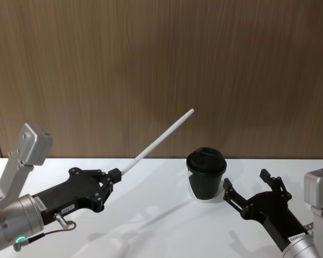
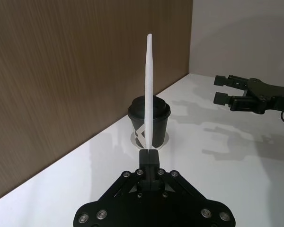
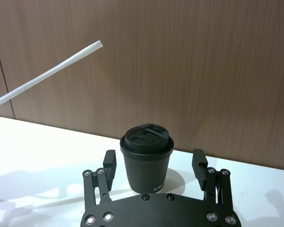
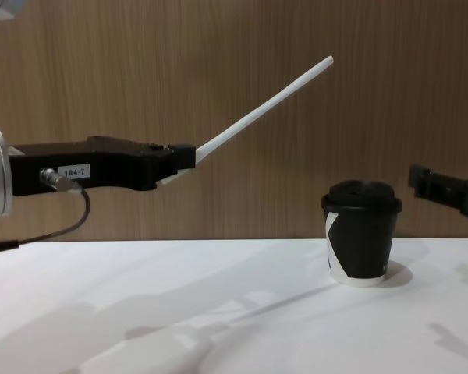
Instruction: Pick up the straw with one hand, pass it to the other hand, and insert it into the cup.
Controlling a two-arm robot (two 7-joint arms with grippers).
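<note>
Left of the cup [image 1: 206,174] and above the desk [image 1: 151,226], the straw [image 1: 157,141] slants up toward it, low end clamped between fingers of the left gripper [image 1: 116,174]. Right of the cup, the right gripper [image 1: 246,181] hovers, fingers apart.

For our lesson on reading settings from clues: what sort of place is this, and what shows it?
Probably a robot test bench, not a café: a white table against a wood-panelled wall, one lidded paper coffee cup, the left end effector gripping a white straw, the right end effector open beside the cup.
</note>
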